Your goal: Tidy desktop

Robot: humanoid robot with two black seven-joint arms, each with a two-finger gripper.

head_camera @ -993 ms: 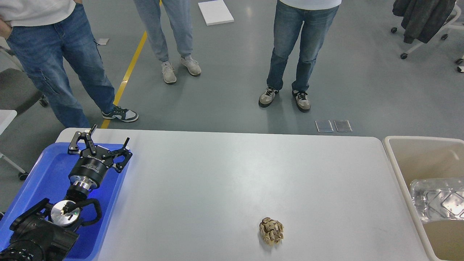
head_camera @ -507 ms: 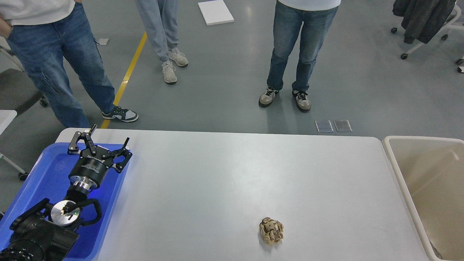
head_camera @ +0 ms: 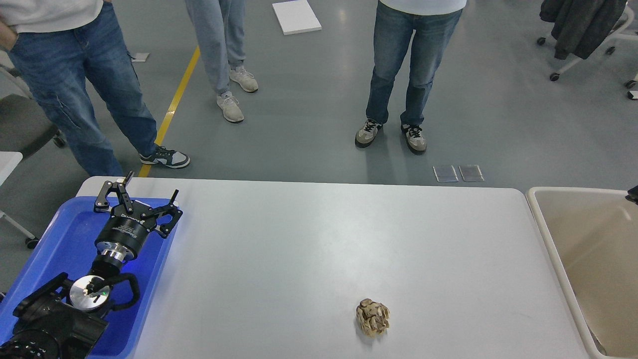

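Note:
The desktop point(head_camera: 309, 239) is a wide pale grey-white tabletop. A crumpled brown paper ball point(head_camera: 373, 317) lies on it near the front, right of the middle. My left gripper point(head_camera: 149, 185) is open and empty, held over the far end of the blue tray point(head_camera: 65, 239) at the desktop's left end, far from the ball. A small dark part point(head_camera: 633, 193) shows at the right edge above the beige bin; it may be my right gripper, and its fingers cannot be told apart.
The beige bin point(head_camera: 588, 239) stands against the desktop's right end. Three people stand on the grey floor beyond the far edge. A chair with a dark coat point(head_camera: 580, 25) is at the far right.
The foil tray seen in the beige bin one second ago no longer shows there. A small dark part has appeared at the right edge. The middle person's feet shifted. My left arm has not moved.

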